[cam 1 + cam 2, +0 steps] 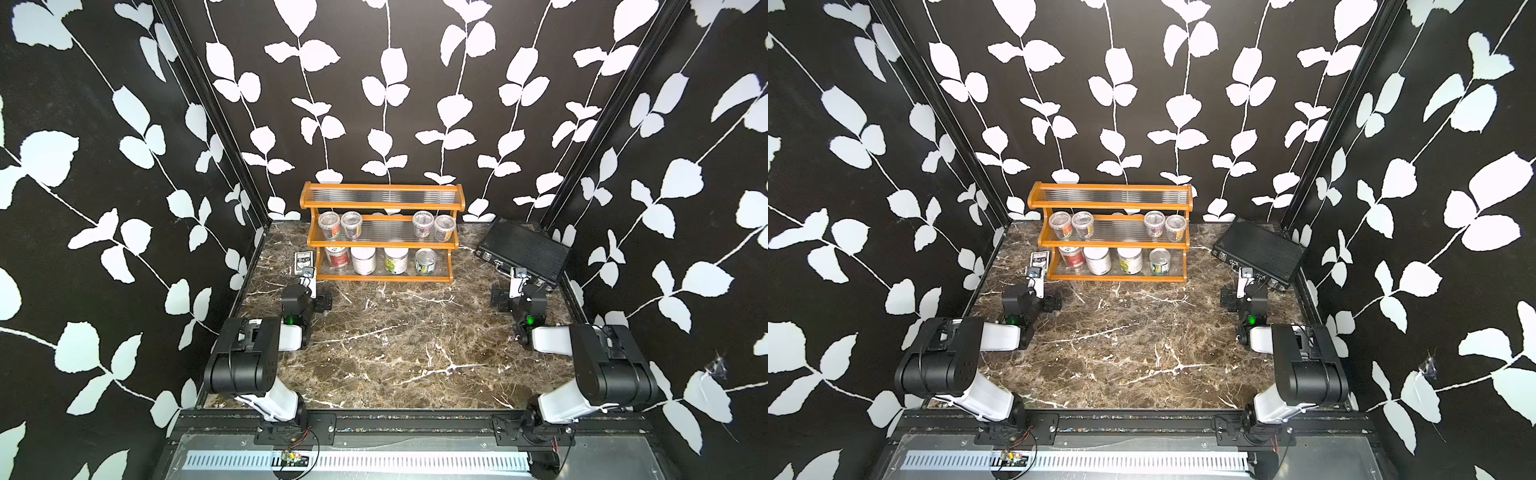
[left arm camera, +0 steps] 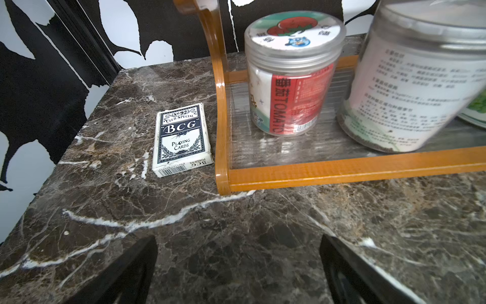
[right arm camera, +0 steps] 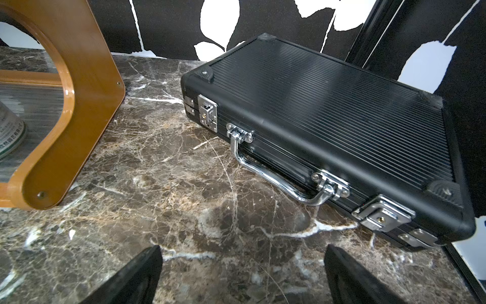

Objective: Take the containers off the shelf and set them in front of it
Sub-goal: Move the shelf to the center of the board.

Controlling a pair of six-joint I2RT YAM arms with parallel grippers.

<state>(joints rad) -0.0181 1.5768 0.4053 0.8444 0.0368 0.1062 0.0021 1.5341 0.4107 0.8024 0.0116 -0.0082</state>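
The orange-brown shelf (image 1: 380,206) (image 1: 1108,205) stands at the back of the marble table. Its top tier is bare. Several clear lidded cups (image 1: 351,224) sit on the middle tier in two pairs. The bottom tier holds a red tomato jar (image 1: 337,256) (image 2: 292,79), a white jar (image 1: 363,259) (image 2: 410,84), a green-labelled jar (image 1: 395,259) and a tin (image 1: 425,261). My left gripper (image 1: 309,286) (image 2: 238,247) is open over bare marble before the shelf's left end. My right gripper (image 1: 517,286) (image 3: 242,256) is open, right of the shelf's side panel (image 3: 86,105).
A BCG playing-card box (image 2: 181,139) (image 1: 303,262) lies flat just left of the shelf. A black ribbed case (image 3: 328,118) (image 1: 523,251) with a chrome handle lies at the back right, close ahead of my right gripper. Patterned walls close in the table on three sides.
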